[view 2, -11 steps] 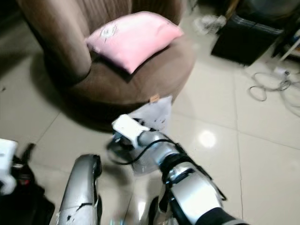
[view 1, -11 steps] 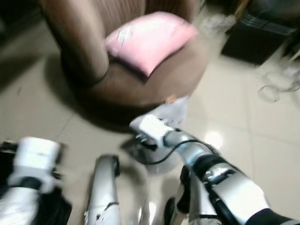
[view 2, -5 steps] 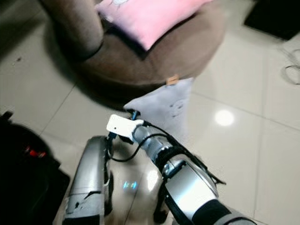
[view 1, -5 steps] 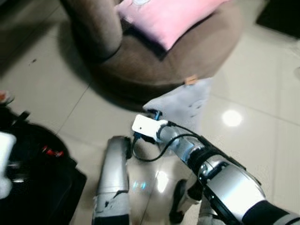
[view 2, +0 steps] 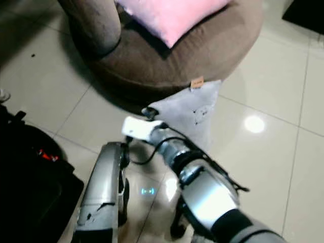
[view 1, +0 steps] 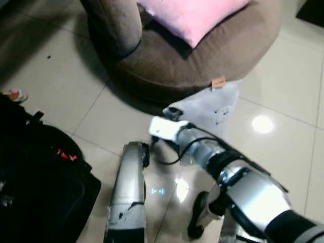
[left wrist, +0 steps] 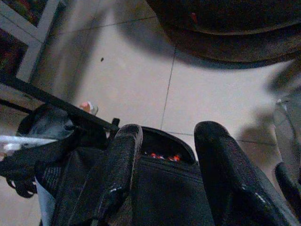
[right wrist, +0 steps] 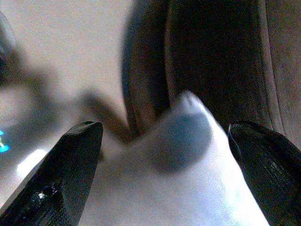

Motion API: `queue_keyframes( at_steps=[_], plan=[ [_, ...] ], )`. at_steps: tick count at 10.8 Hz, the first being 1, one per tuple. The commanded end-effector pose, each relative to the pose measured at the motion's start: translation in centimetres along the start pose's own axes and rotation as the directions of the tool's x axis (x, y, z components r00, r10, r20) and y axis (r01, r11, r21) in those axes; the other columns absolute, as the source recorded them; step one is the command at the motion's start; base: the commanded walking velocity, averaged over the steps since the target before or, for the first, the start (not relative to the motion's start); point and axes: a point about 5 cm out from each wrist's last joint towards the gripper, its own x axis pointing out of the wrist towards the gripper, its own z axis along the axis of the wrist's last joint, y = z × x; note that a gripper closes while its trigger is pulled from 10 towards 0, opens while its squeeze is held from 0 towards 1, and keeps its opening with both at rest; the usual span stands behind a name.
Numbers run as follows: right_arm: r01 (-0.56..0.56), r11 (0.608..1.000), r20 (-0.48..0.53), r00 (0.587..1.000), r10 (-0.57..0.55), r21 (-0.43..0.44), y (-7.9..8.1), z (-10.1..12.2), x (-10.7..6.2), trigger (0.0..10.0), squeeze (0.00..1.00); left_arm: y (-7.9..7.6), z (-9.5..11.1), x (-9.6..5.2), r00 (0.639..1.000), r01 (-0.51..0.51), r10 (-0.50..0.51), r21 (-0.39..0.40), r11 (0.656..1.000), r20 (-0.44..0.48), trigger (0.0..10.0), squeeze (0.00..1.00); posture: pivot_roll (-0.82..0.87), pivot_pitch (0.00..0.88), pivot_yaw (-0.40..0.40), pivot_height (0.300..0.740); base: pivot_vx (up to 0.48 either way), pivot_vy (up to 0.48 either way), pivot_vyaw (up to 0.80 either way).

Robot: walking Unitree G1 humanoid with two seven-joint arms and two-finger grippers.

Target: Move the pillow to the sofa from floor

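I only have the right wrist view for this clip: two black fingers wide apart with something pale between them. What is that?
Observer: A grey-white pillow on the floor, leaning against the brown sofa; the right end effector is at its near corner.
Operator: Is the sofa seat free?
Observer: No, a pink pillow already lies on it.
Operator: And the left arm?
Observer: The left end effector is open above a black bag on the floor.
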Motion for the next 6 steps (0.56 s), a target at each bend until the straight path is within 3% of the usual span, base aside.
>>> queue_keyframes(
  at_steps=[1,4,5,6],
  plan=[
    [0.005,1.000,-0.065,0.998,-0.005,0.010,0.1,-1.6,-0.3,10.0,1.00,0.0,0.2,-0.5,1.000,0.011,-0.011,0.010,1.000,0.001,10.0,0.00,0.85,0.409,-0.001,0.509,0.000,0.000,0.00],
    [0.044,0.999,-0.129,0.991,-0.040,0.025,-0.7,-3.6,-0.7,10.0,1.00,0.0,0.3,-1.1,0.999,0.047,-0.047,-0.013,0.999,-0.014,10.0,0.00,0.83,0.398,0.001,0.509,0.000,0.000,0.00],
    [0.051,0.997,-0.142,0.989,-0.044,0.052,-0.8,-4.0,-0.8,10.0,0.00,0.1,0.4,-1.2,0.999,0.048,-0.048,-0.014,0.999,-0.014,10.0,0.00,0.83,0.385,0.009,0.509,0.000,0.000,0.00],
    [0.060,0.996,-0.145,0.988,-0.049,0.068,-0.9,-4.2,-0.8,10.0,0.00,0.1,0.6,-1.2,0.999,0.052,-0.052,-0.010,0.999,-0.013,10.0,0.00,0.83,0.384,0.010,0.509,0.000,0.000,0.00]
  ],
)
